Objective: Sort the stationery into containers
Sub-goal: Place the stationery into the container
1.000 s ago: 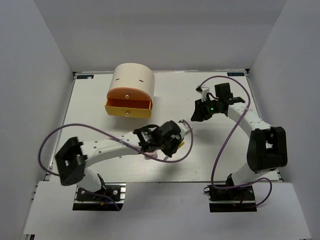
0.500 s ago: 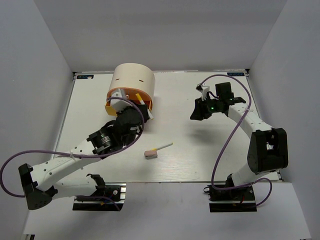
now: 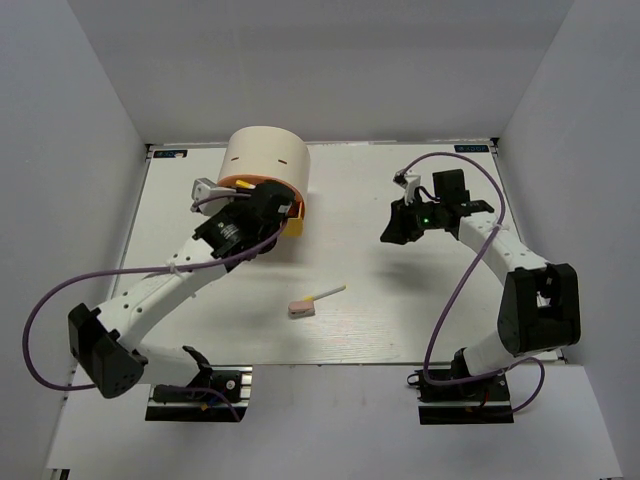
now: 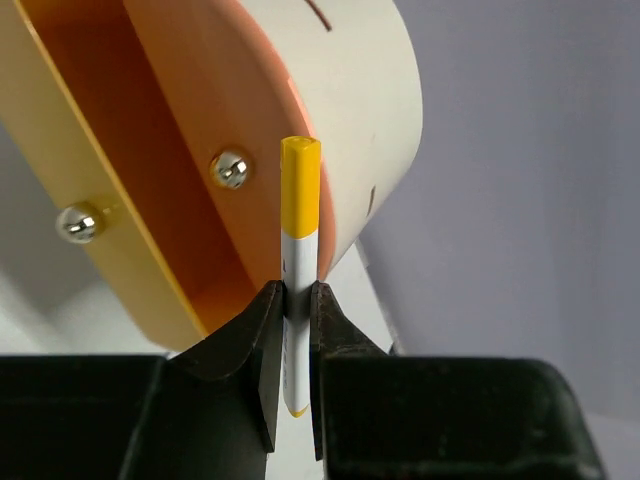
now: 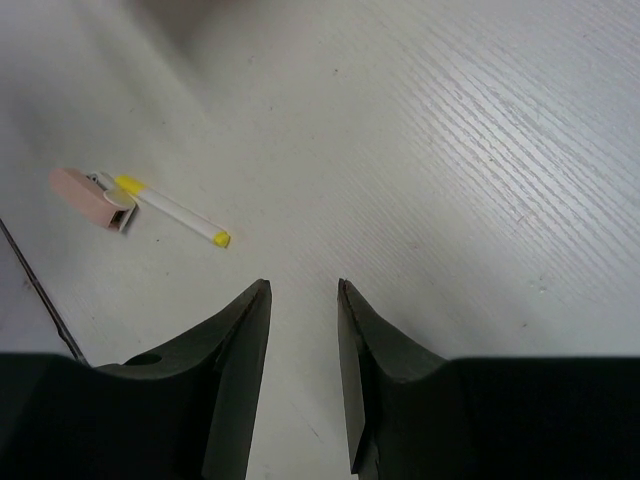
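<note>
My left gripper (image 4: 295, 292) is shut on a thin white pen with a yellow cap (image 4: 300, 220), held upright before the cream chest (image 4: 375, 110). The orange drawer front (image 4: 190, 120) with its round knob is just behind the pen. The yellow drawer (image 4: 110, 250) below it stands pulled open. In the top view the left gripper (image 3: 276, 208) is over the drawers of the chest (image 3: 265, 155). A pinkish stapler (image 3: 301, 309) and another white pen (image 3: 328, 292) lie mid-table, also in the right wrist view, stapler (image 5: 85, 195) and pen (image 5: 175, 212). My right gripper (image 5: 303, 290) is open and empty above the table.
The right gripper (image 3: 395, 225) hovers right of centre, well apart from the stapler and pen. Grey walls enclose the white table (image 3: 400, 330) on three sides. A purple cable (image 3: 120, 270) loops from the left arm.
My left arm has swung from the table's middle up to the chest with the yellow-capped pen in it, uncovering the stapler and the other pen. The right arm has barely moved.
</note>
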Controlling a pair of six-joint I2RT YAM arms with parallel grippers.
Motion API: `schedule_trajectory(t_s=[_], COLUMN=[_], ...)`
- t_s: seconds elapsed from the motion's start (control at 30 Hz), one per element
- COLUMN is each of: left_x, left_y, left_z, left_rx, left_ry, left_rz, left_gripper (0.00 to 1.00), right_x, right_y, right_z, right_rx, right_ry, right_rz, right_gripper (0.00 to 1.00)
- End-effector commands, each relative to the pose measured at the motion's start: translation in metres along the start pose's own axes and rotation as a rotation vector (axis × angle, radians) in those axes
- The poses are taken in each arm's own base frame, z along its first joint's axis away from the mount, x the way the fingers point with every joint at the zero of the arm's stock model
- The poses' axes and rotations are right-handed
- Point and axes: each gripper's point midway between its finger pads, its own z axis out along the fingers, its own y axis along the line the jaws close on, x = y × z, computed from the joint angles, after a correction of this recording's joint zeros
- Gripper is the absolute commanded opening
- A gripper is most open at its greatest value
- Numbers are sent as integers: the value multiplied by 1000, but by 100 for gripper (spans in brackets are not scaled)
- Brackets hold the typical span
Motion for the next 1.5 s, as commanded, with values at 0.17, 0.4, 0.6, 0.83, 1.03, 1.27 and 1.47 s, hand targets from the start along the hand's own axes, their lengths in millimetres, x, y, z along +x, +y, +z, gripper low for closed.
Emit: schedule_trajectory(t_s=[0.17, 0.4, 0.6, 0.83, 1.03, 1.27, 1.47], left_x=[-11, -10, -3, 3, 12, 11, 14], left_y=[-7, 0, 21, 40, 51, 47, 47], left_z=[33, 50, 59, 69, 77, 79, 78], left_rx=[-116, -174, -238, -265, -297, -287, -292], left_ry=[12, 24, 58, 77, 86, 89, 109], left_rz=[-212, -237, -231, -243, -228, -247, -249], left_gripper=[0, 0, 0, 0, 0, 37, 52], right_x=[-12, -10, -11, -9, -9, -6, -6], right_y=[10, 10, 10, 9, 10, 11, 10], right_z=[-10, -11, -10, -8, -8, -8, -8], right_rx=[-5, -5, -5, -10, -9, -14, -19], right_ry=[-78, -84, -88, -84, -85, -83, -76], right_rz=[-44, -49, -45, -37, -40, -43, -61], right_gripper=[39, 39, 39, 39, 39, 41, 42])
